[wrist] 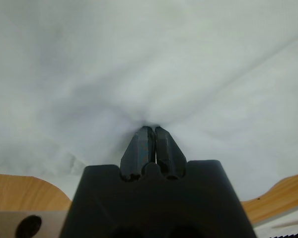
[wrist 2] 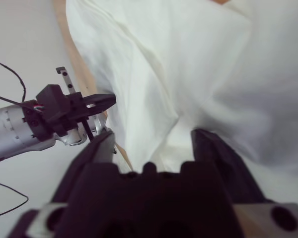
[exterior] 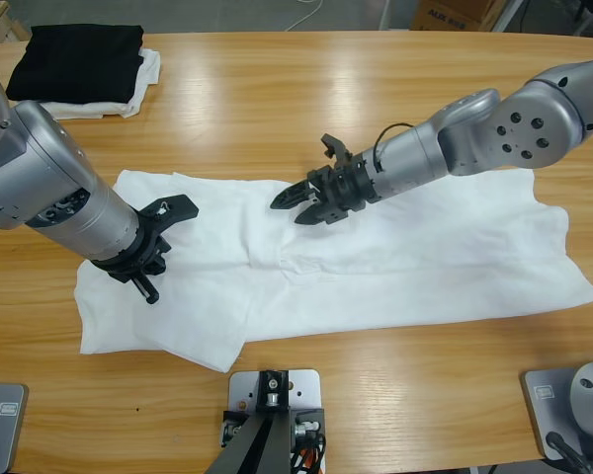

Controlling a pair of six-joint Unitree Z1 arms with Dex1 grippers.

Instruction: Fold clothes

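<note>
The white T-shirt (exterior: 425,247) lies spread and rumpled across the middle of the wooden table (exterior: 306,99). My left gripper (exterior: 140,259) points down onto its left part. In the left wrist view the left gripper (wrist: 150,128) is shut on a puckered pinch of the T-shirt (wrist: 149,59). My right gripper (exterior: 292,209) reaches in from the right over the shirt's middle, jaws open. The right wrist view has the right gripper (wrist 2: 151,136) open with a raised fold of the T-shirt (wrist 2: 198,64) between the jaws, and the left gripper (wrist 2: 107,106) beyond.
A folded black garment (exterior: 77,57) sits on a smaller folded white cloth (exterior: 143,84) at the table's far left. A cardboard box (exterior: 455,12) stands past the far edge. Bare wood runs behind the shirt and along the front.
</note>
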